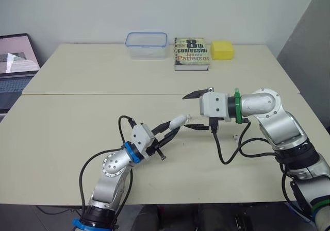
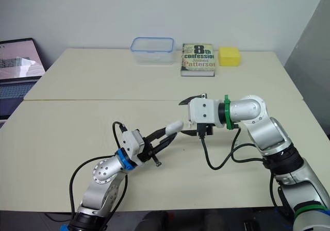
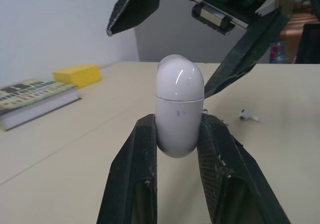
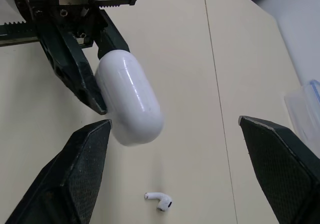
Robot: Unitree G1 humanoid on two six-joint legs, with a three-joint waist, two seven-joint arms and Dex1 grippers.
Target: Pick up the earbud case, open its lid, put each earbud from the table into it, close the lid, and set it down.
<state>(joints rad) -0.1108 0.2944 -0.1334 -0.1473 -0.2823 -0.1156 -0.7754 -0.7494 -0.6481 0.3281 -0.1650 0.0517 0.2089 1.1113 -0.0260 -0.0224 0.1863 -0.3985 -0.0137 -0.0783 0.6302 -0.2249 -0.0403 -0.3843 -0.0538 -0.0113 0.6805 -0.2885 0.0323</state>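
left end effector clenched on earbud case, lid closed, lifted off surface | right end effector released, jaws wide, straddling the case's lid end | one earbud on surface near the case

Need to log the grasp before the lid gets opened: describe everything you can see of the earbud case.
The earbud case is a white, glossy, plastic-looking pill shape with a thin seam between body and rounded lid, which is shut. The left pincer clamps its lower body between two black fingers, holding it above the table, lid end pointing toward the open right pincer, whose fingers stand either side of it. Whether they touch it is unclear.
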